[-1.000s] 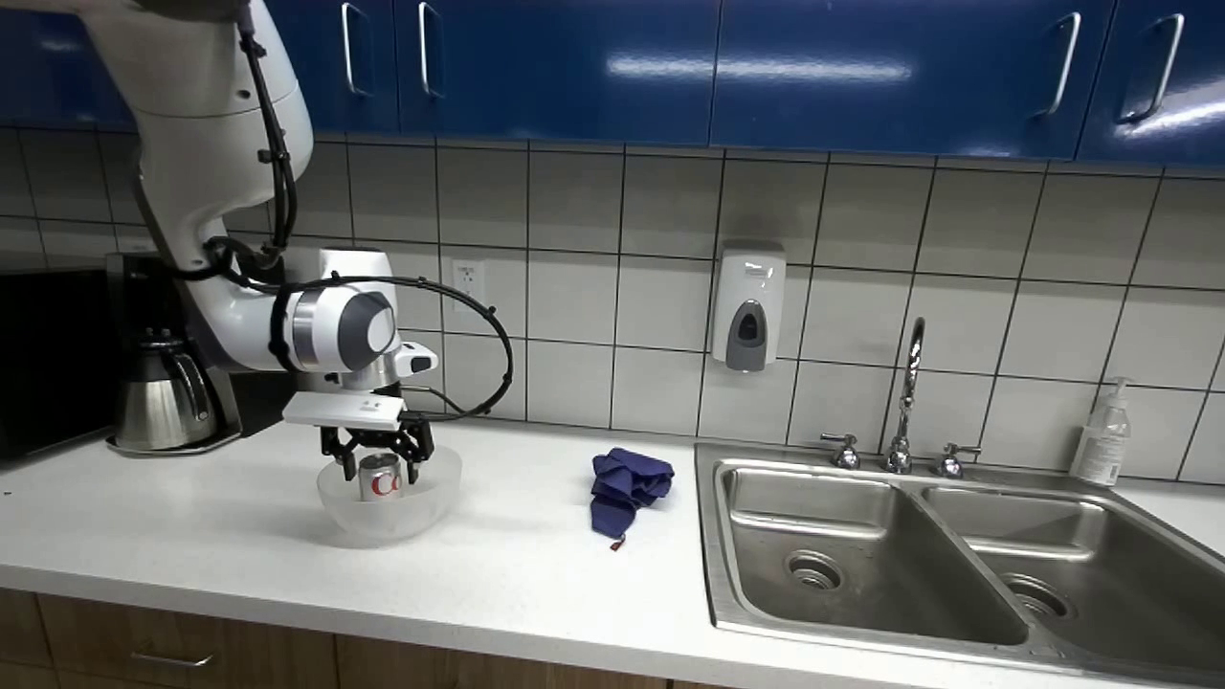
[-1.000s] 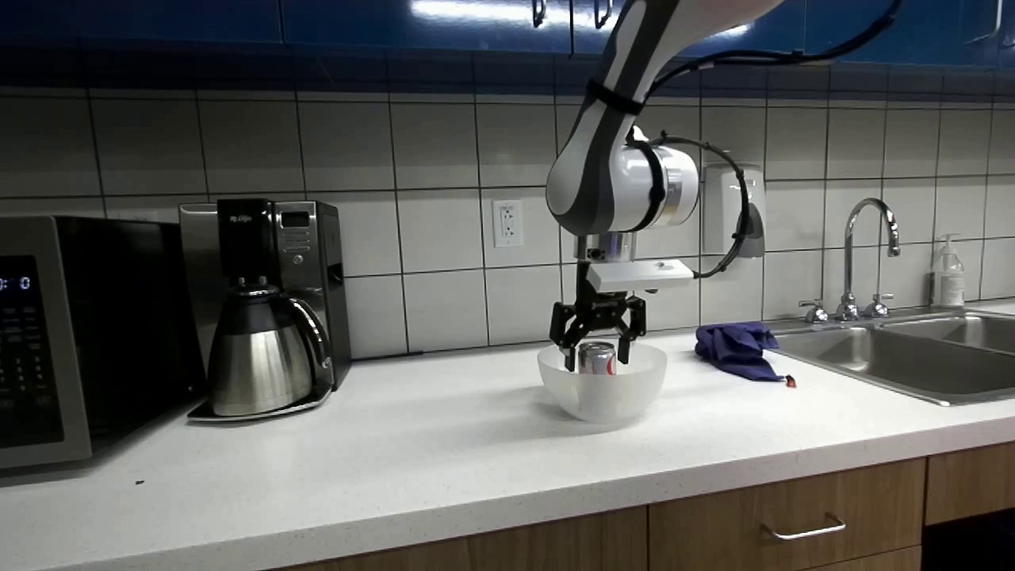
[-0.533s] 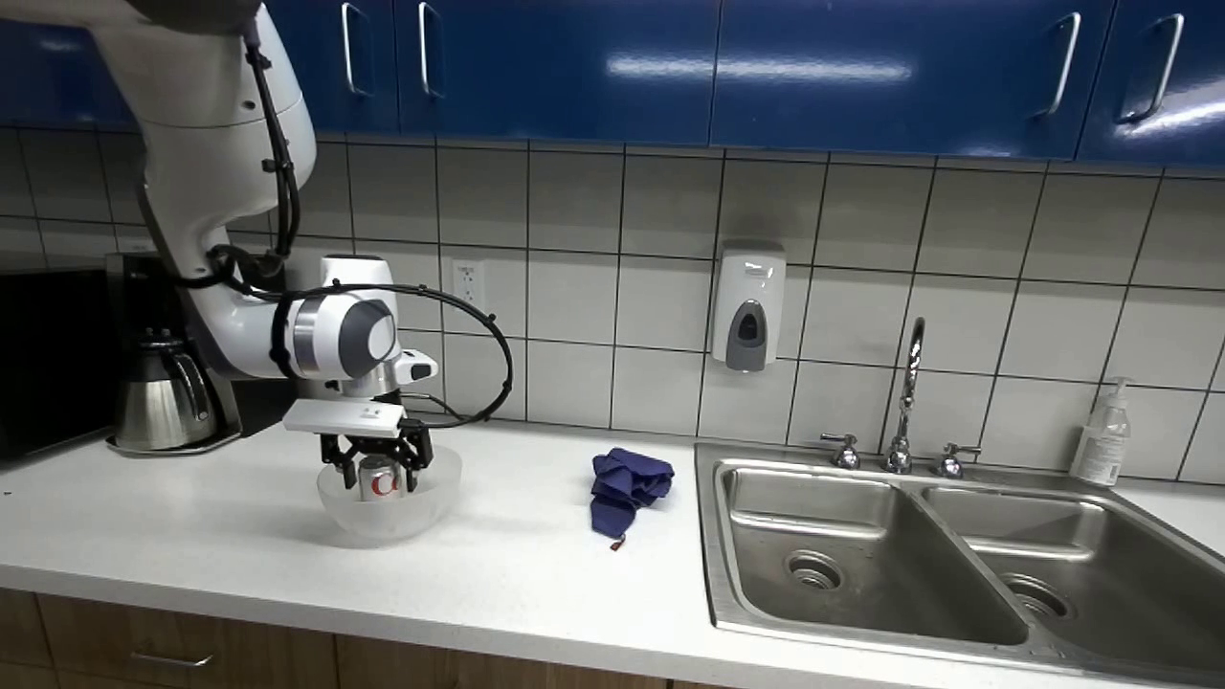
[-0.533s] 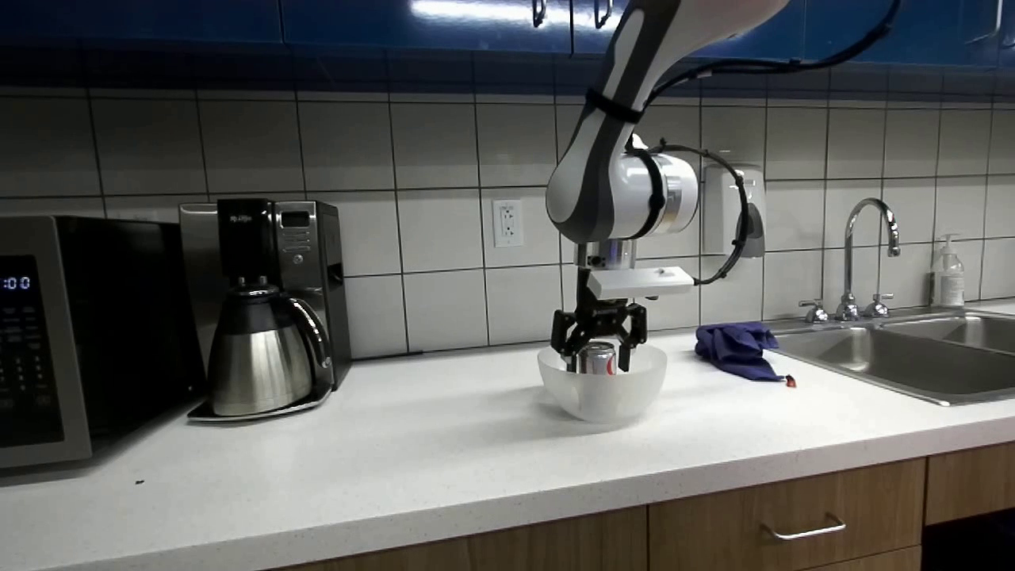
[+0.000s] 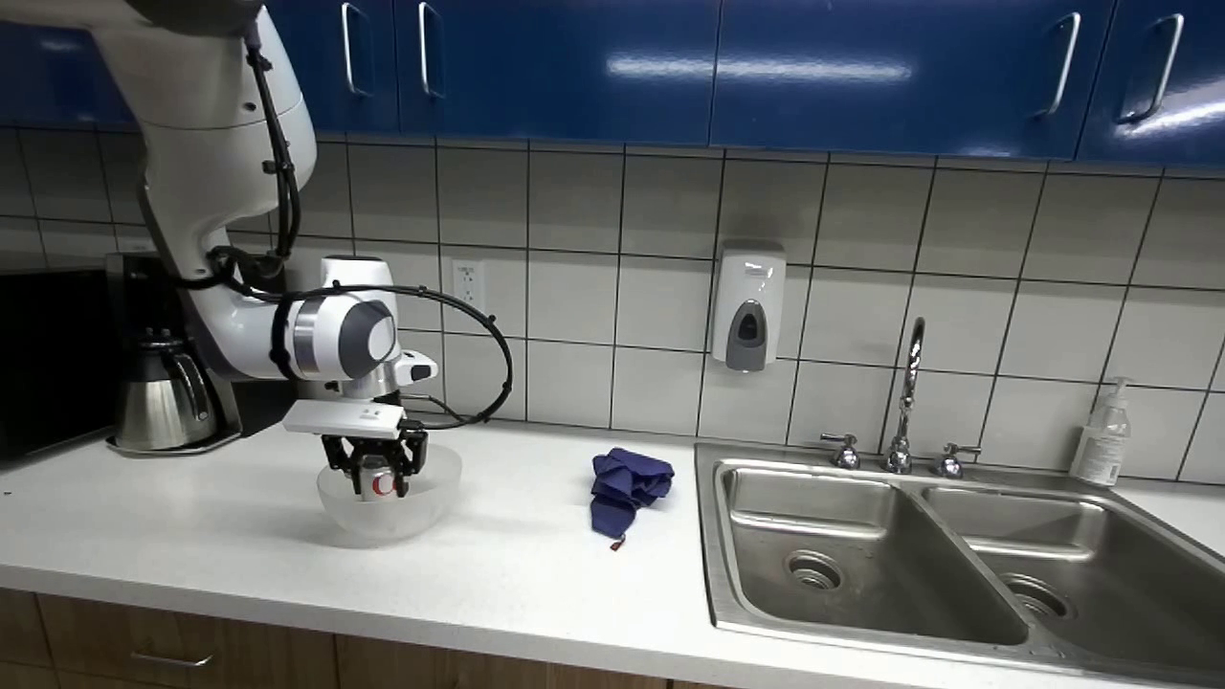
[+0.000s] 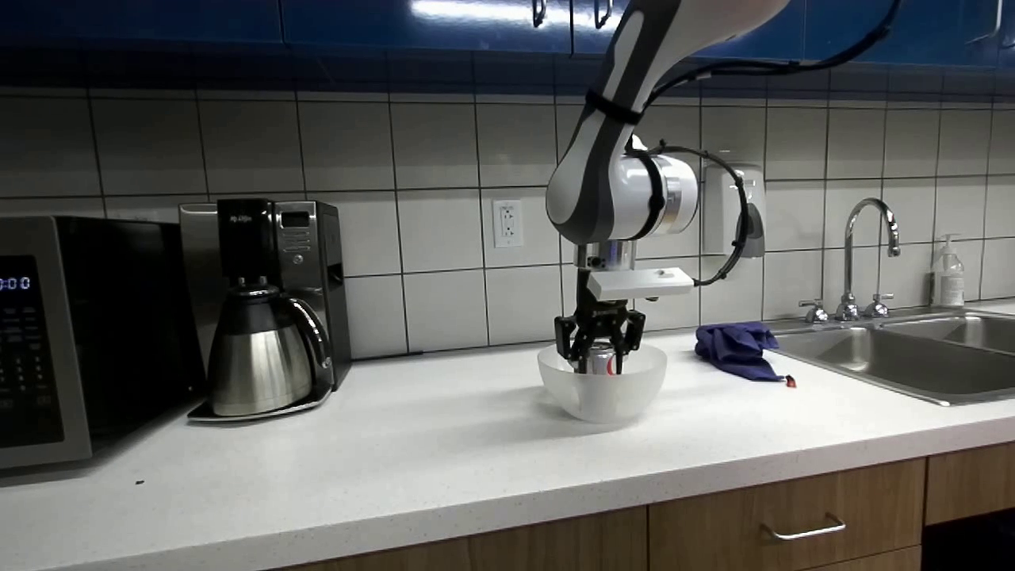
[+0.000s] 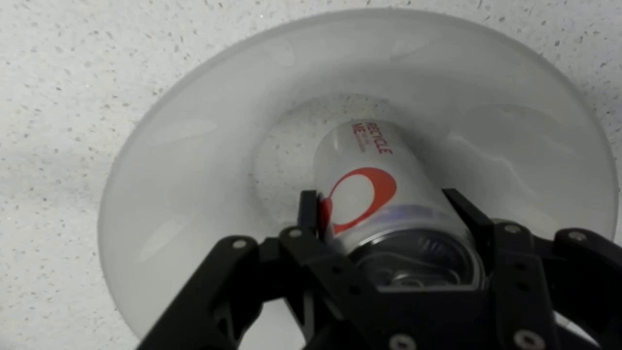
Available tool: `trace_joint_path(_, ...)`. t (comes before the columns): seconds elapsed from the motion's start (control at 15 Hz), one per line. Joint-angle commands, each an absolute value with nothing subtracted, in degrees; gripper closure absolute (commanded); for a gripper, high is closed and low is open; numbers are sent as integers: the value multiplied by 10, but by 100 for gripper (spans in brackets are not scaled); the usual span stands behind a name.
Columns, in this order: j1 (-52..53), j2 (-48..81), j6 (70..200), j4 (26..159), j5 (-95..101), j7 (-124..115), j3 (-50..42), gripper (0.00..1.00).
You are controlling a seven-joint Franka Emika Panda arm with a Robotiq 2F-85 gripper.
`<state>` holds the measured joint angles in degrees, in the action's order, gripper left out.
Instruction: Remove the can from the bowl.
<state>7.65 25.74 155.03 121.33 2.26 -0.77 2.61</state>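
The can (image 7: 379, 158), silver-grey with red lettering, stands upright inside the bowl (image 7: 189, 165), resting on its floor. My gripper (image 7: 379, 191) reaches down from above and is shut on the can, one finger pressed against each side near its top. In the wrist view the dark palm covers part of the lid. Both exterior views show the translucent whitish bowl (image 6: 599, 400) on the counter, with the upper part of the can (image 5: 382, 483) visible between the fingers. The can's lower part is seen only dimly through the bowl wall.
A blue cloth (image 5: 627, 488) lies on the counter between the bowl and the steel sink (image 5: 813, 574). A coffee maker with a steel pot (image 6: 262, 357) and a microwave (image 6: 135, 333) stand at the counter's far end. The tiled wall (image 6: 436, 309) rises behind.
My gripper has come down slightly over the can, and its fingers have closed in from both sides until they meet it. The bowl and can have stayed in place.
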Motion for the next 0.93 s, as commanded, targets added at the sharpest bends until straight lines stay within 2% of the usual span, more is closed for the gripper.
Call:
trace_joint_path(0.0, 76, 241, 1541, 1214, 31, -9, 27, 61)
trace_joint_path(0.87, 77, 124, 1532, 1255, 32, -15, 31, 61)
